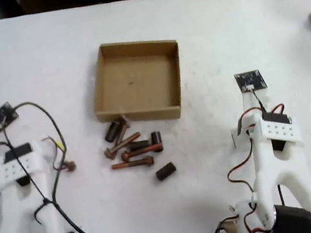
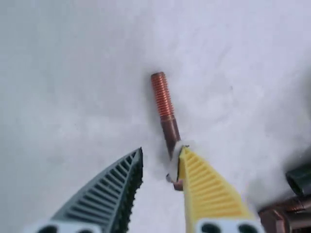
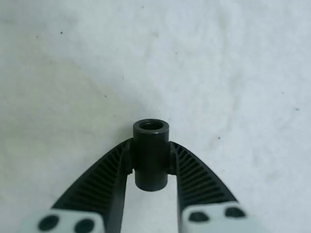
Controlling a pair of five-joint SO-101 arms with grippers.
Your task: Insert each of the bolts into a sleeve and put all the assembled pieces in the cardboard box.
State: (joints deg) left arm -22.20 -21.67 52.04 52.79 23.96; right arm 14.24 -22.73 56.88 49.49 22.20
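Ribbed black fingers [image 3: 104, 179] of right gripper [image 3: 150, 144] pinched on dark sleeve [image 3: 150, 155], held upright between the tips, open bore facing away from the wrist, white table [image 3: 233, 73] beneath. Left gripper [image 2: 162, 151] standing open, grey and yellow fingers apart. Copper bolt [image 2: 163, 104] touching inner edge of yellow finger [image 2: 204, 189], head end by the tip, thread pointing away, apparently not clamped. Farther out, between the arms: loose bolts and sleeves [image 1: 131, 148] in a heap just in front of cardboard box [image 1: 137, 113], one stray sleeve [image 1: 166, 171] near the heap. No assembled piece boxed yet, by the look of it. Step in hand, probably: securing the bolt for mating. Centre the shank between both fingers before closing, grip near the head, leave the thread free. Lift clear, bring thread and bore onto one axis, feed slowly. Keep the sleeve grip firm. Likely risks: bolt rolling aside on closing, thread catching on the sleeve rim.
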